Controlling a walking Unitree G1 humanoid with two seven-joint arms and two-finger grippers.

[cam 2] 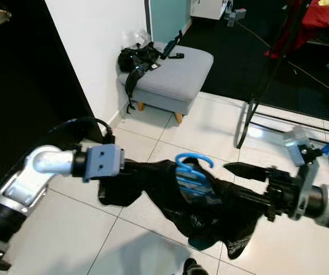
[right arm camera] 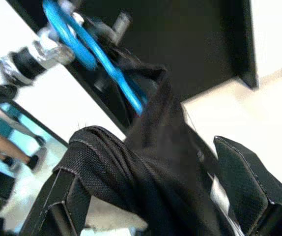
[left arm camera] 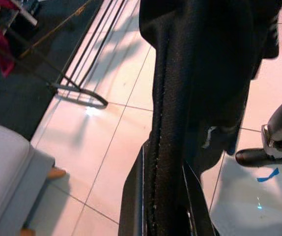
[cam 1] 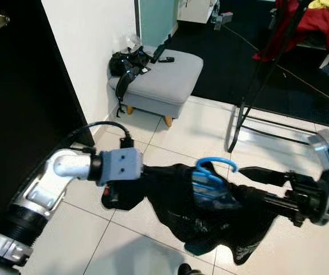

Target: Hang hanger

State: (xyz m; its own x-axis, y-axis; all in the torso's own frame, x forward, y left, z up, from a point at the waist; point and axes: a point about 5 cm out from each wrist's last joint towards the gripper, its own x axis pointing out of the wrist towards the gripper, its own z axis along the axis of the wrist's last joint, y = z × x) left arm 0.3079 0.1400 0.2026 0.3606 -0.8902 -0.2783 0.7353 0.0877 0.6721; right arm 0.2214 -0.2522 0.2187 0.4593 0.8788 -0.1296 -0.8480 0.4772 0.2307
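A: While the two arms hold it between them above the white tiled floor (cam 1: 153,240), where exactly is the hanger?

B: The bright blue plastic hanger (cam 1: 213,175) sits mid-span inside a limp black fabric garment (cam 1: 199,206), its hook poking up out of the cloth. The left gripper (cam 1: 147,172) has its jaws pressed onto a fold of the garment's one end; the wrist view shows the cloth wedged between them. The right gripper (cam 1: 250,182) is wide open at the other end, with one finger (right arm camera: 241,174) standing off beside a bunched seam.

A: So neither has the hanger itself?

B: It looks that way, and that is the risk as I judge it. The hanger rides loose in the cloth; if the arms tilt or pull apart, it could slide out or the hook could turn away.

A: And farther off?

B: A thin black metal clothes rack (cam 1: 256,86), with red clothing (cam 1: 313,20) behind it, stands on the white tiles in front of the dark carpet (cam 1: 222,69). Beside the wall is a grey padded footstool (cam 1: 167,80). Reaching the rack means walking, and swinging cloth may snag its leg.
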